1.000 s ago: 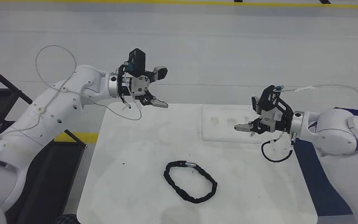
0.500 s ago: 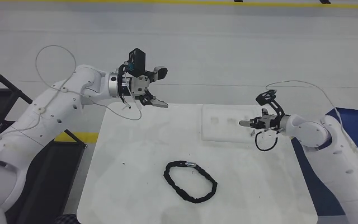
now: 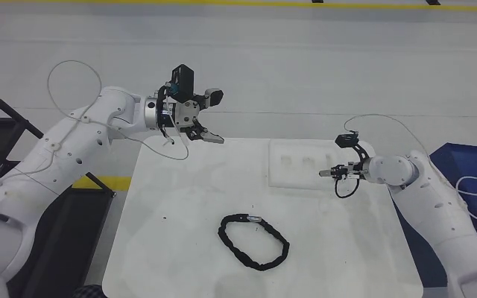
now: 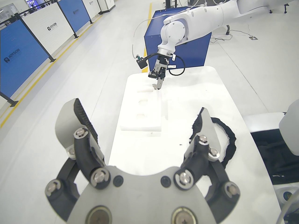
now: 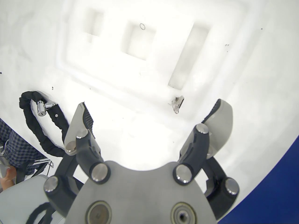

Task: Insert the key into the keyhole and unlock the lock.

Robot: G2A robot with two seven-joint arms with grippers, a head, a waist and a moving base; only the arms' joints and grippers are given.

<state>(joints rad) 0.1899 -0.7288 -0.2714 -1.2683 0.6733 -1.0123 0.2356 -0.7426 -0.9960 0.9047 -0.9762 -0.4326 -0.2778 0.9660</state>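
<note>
A black fabric-covered chain lock (image 3: 253, 240) lies looped near the table's front middle; its silver lock cylinder (image 5: 41, 108) shows its keyhole in the right wrist view. A small silver key (image 5: 178, 101) lies on the white foam tray (image 3: 302, 179), just beside the end of a long slot (image 5: 189, 57). My right gripper (image 5: 151, 115) hangs open just above the tray, close to the key, with nothing between its fingers (image 5: 81, 117). In the top view the right gripper (image 3: 326, 173) is over the tray's right edge. My left gripper (image 3: 203, 115) is open and empty, held up beyond the table's back left corner.
The white table (image 3: 186, 223) has bare surface around the chain. The foam tray (image 4: 142, 117) has three recessed pockets. A blue cabinet (image 4: 177, 45) stands just past the table's right side. The chain (image 4: 230, 138) curls behind one left finger (image 4: 203, 127).
The right arm has swung its wrist round and drawn in, so its gripper now points down over the foam tray's right edge. The left arm and the chain lock have not moved.
</note>
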